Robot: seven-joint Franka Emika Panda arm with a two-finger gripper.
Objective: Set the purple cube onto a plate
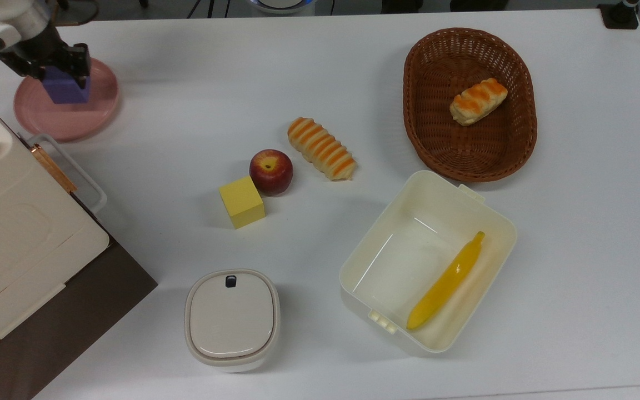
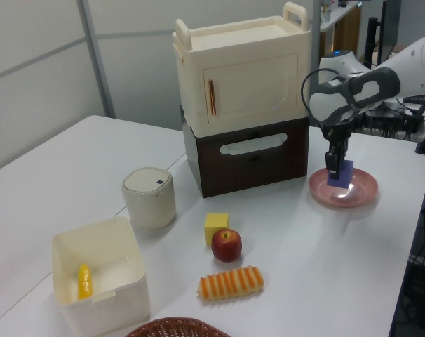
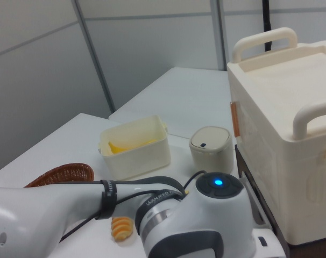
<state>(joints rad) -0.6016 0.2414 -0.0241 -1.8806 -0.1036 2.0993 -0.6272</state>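
The gripper (image 1: pixel 63 69) hangs over the plate (image 1: pixel 98 114) at the top view's upper left, its fingers (image 1: pixel 82 65) pinching the purple cube (image 1: pixel 66 90) from two sides. In the left view the gripper (image 2: pixel 335 163) points straight down with the cube (image 2: pixel 341 172) held over the plate (image 2: pixel 361 194); whether the cube's underside touches the plate cannot be told. The arm (image 2: pixel 360 84) reaches in from the left view's right.

Just beside the gripper, toward the top view's lower left, stands a cream cabinet (image 1: pixel 14 222) on a dark brown base (image 1: pixel 86 311). Well apart from the gripper, toward the top view's right, lie a yellow cube (image 1: pixel 241 201) and an apple (image 1: pixel 271 171), touching or nearly so, with a striped bread roll (image 1: pixel 322 148) just beyond the apple. Farther still in that direction sit a wicker basket (image 1: pixel 436 139) holding a second roll (image 1: pixel 478 101), and an open cream box (image 1: pixel 386 244) containing a banana (image 1: pixel 446 281). A lidded cream canister (image 1: pixel 232 319) stands toward the top view's bottom, well apart from the gripper. All rest on a white table (image 1: pixel 575 222).
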